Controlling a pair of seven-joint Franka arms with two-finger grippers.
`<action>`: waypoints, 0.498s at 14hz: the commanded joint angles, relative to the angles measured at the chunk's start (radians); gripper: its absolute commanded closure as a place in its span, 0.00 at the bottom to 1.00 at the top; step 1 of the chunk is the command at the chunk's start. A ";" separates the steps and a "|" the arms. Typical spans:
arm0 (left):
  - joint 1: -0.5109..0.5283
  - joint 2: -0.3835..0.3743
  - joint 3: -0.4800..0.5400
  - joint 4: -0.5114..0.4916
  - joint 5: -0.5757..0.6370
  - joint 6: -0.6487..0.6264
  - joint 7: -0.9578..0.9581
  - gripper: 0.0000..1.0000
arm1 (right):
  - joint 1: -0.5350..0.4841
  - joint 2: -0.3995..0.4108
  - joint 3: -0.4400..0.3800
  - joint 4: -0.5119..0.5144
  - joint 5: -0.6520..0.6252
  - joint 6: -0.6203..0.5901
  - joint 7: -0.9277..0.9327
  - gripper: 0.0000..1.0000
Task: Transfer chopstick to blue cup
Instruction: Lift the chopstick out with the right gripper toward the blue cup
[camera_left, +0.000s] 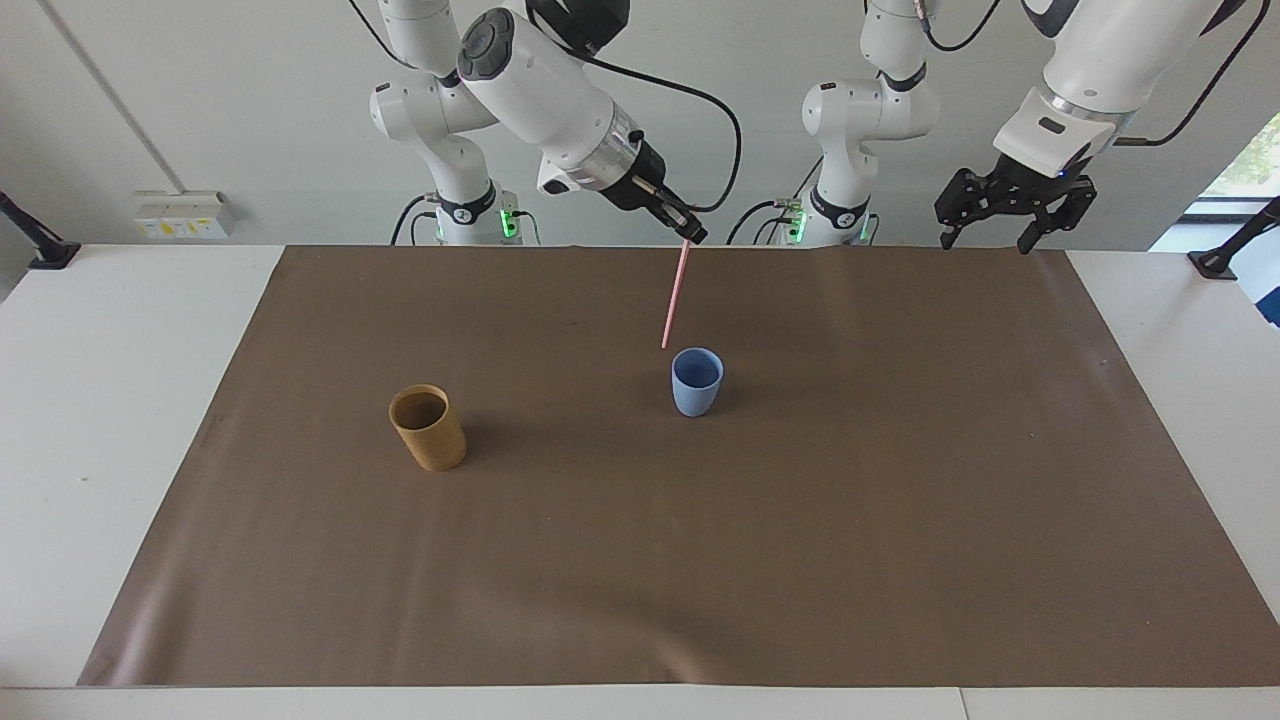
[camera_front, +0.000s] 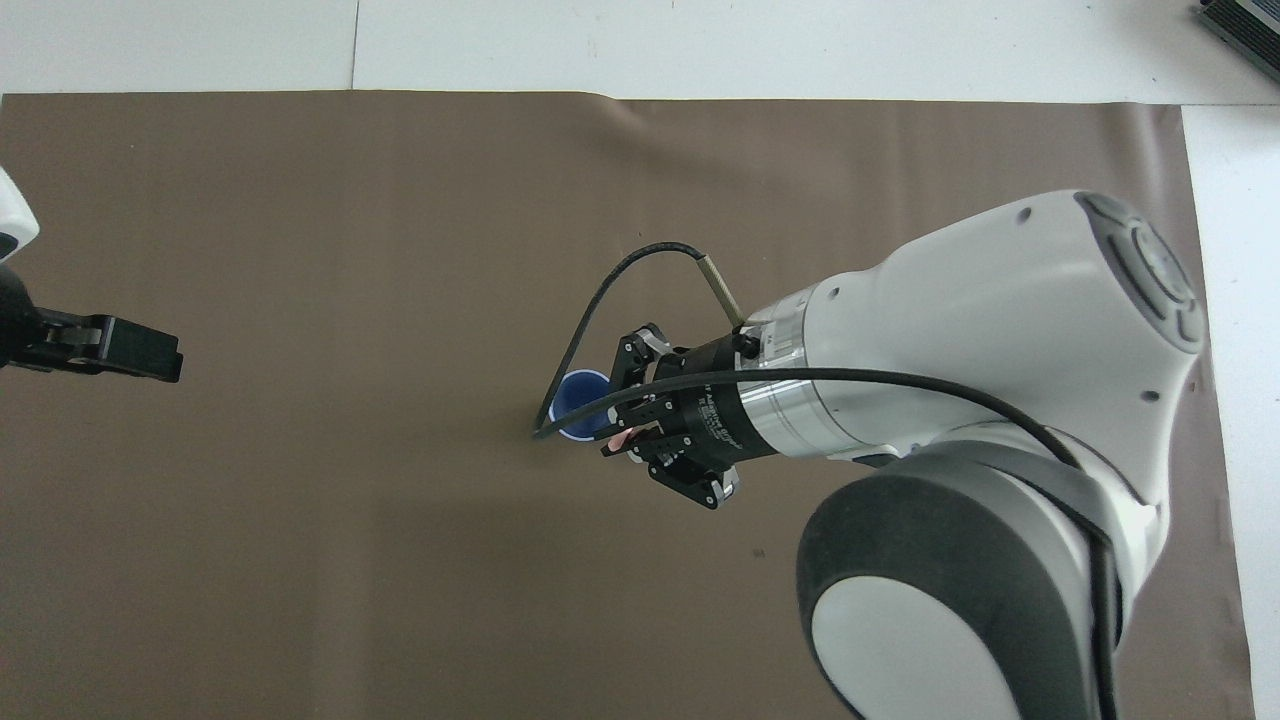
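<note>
The right gripper (camera_left: 692, 237) is clamped on the top end of the chopstick (camera_left: 675, 297), which hangs slightly tilted in the air with its lower tip just above the blue cup (camera_left: 696, 381), apparently a little off its rim. The cup stands mid-mat (camera_left: 800, 560); a tan cup (camera_left: 428, 428) sits toward the right arm's end. The left gripper (camera_left: 1010, 215) waits raised over the left arm's end of the mat, jaws apart.

Bright, even daylight; soft shadows; sharp focus.

Pink chopstick (camera_left: 675, 297) hanging tilted — blue cup (camera_left: 696, 381) upright.
</note>
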 joint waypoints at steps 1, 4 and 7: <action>0.020 -0.023 -0.010 -0.031 0.002 0.021 0.002 0.00 | 0.045 0.045 -0.004 -0.002 0.035 0.082 0.042 1.00; 0.020 -0.023 -0.010 -0.031 0.002 0.021 0.001 0.00 | 0.048 0.052 -0.004 -0.005 0.073 0.089 0.050 1.00; 0.020 -0.023 -0.010 -0.031 0.002 0.021 0.001 0.00 | 0.046 0.045 -0.004 -0.054 0.079 0.081 0.045 1.00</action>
